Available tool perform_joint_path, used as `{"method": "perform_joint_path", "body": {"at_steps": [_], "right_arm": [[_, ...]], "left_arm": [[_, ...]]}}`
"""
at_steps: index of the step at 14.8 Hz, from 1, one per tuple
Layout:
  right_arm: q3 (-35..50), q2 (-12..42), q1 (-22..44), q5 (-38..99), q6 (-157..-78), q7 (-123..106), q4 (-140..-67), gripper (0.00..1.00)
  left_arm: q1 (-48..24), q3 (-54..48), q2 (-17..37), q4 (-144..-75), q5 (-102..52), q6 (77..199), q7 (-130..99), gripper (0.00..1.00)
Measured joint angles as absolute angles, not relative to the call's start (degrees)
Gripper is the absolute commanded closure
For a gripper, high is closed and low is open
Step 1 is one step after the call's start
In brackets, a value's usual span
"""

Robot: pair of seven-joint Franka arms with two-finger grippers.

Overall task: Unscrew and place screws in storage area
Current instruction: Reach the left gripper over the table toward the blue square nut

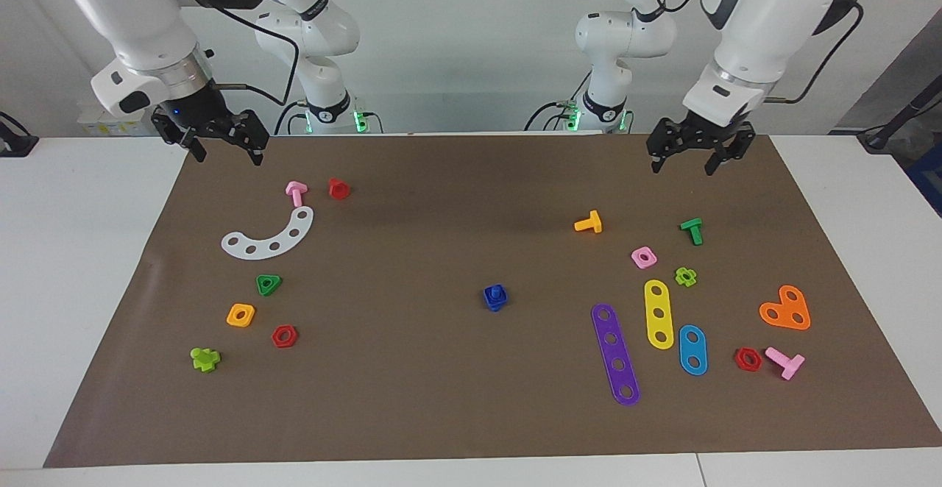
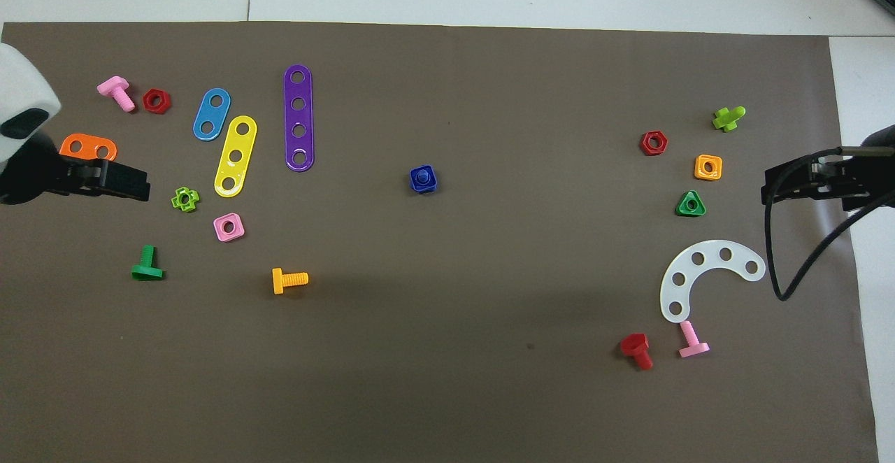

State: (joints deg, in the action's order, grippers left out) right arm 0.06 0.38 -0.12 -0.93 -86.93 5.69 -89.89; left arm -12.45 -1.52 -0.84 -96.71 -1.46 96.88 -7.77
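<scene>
White left arm angled down at facing view's upper right, left end effector (image 1: 692, 152) wide, empty, right end effector (image 1: 219, 141) wide, empty, upper left, dark-blue screw (image 1: 496, 297) mid-frame on brown mat (image 1: 441, 399).

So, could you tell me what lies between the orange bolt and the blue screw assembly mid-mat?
Nothing: in the overhead view, bare brown mat separates the orange bolt from the blue screw.
</scene>
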Motion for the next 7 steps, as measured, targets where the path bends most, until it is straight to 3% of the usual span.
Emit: {"method": "perform_joint_path", "body": {"at_steps": [7], "right_arm": [[0.1,0.4,-0.1,-0.9,-86.9,5.7,-89.9,0.0]], "left_arm": [[-25.0,-1.8,10.0,-98.0,-1.5,112.2,-24.2,0.0]]}}
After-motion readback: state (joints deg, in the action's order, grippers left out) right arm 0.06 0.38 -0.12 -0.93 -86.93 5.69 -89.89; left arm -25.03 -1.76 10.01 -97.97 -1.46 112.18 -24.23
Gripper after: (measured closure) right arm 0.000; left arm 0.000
